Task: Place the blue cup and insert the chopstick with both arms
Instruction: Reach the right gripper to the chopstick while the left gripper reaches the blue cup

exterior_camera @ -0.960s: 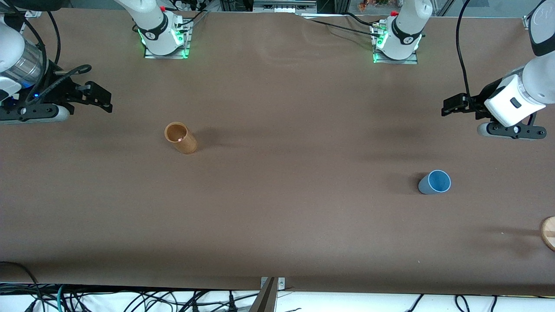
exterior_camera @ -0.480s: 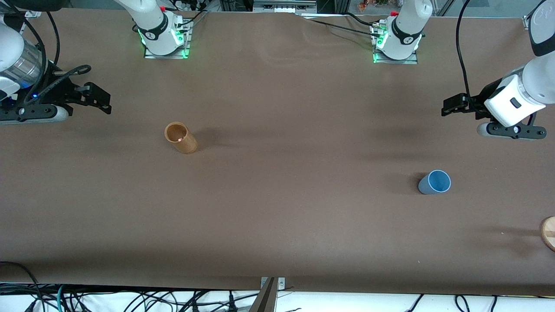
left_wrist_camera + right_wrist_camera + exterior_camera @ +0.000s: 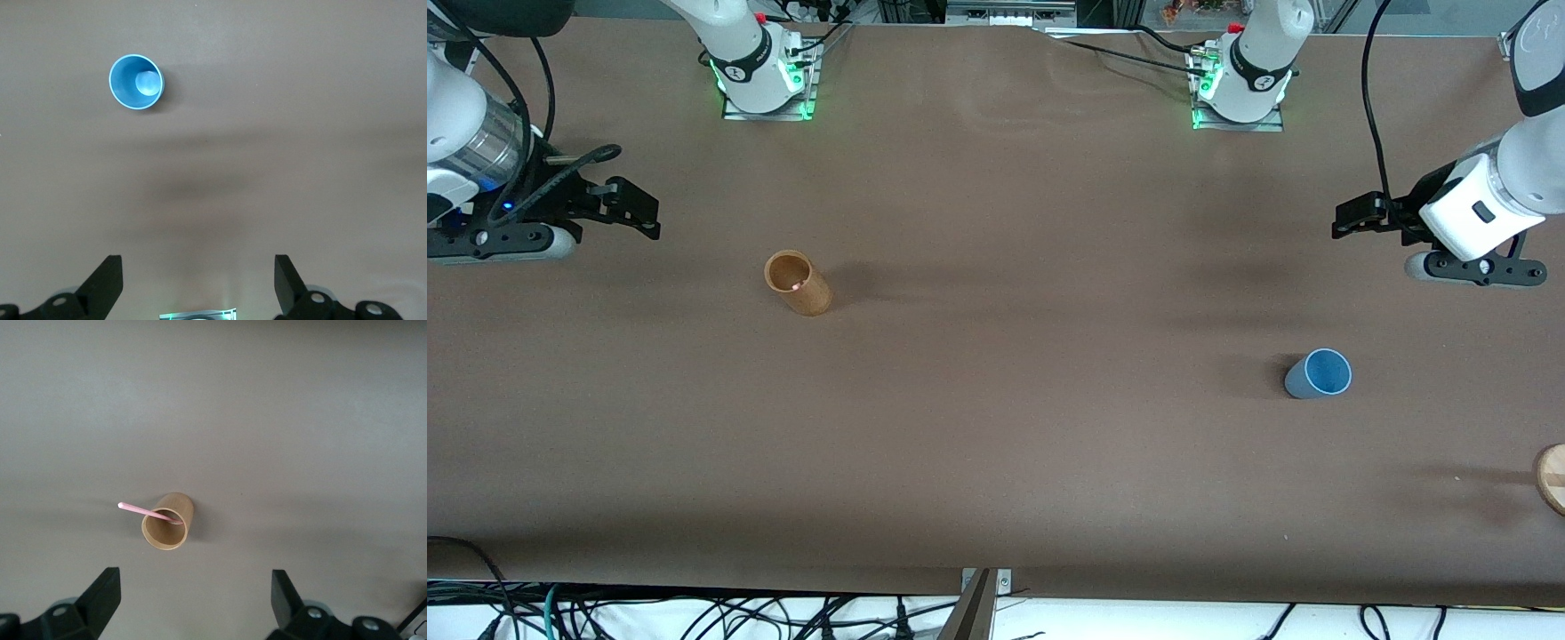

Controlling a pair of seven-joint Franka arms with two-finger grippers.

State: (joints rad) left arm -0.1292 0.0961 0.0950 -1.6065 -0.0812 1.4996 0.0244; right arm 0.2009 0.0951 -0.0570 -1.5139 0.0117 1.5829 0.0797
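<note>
The blue cup stands upright on the brown table toward the left arm's end; it also shows in the left wrist view. The tan wooden cylinder stands toward the right arm's end. The pinkish chopstick leans inside the cylinder with its tip sticking out over the rim. My left gripper is open and empty, up over the table to the side of the cup. My right gripper is open and empty, up over the table to the side of the cylinder.
A round wooden piece lies at the table edge at the left arm's end, nearer the front camera than the cup. A metal bracket sits at the table's front edge. The arm bases stand at the back.
My right gripper has shifted slightly over its end of the table. The left gripper, the cup and the cylinder have not moved.
</note>
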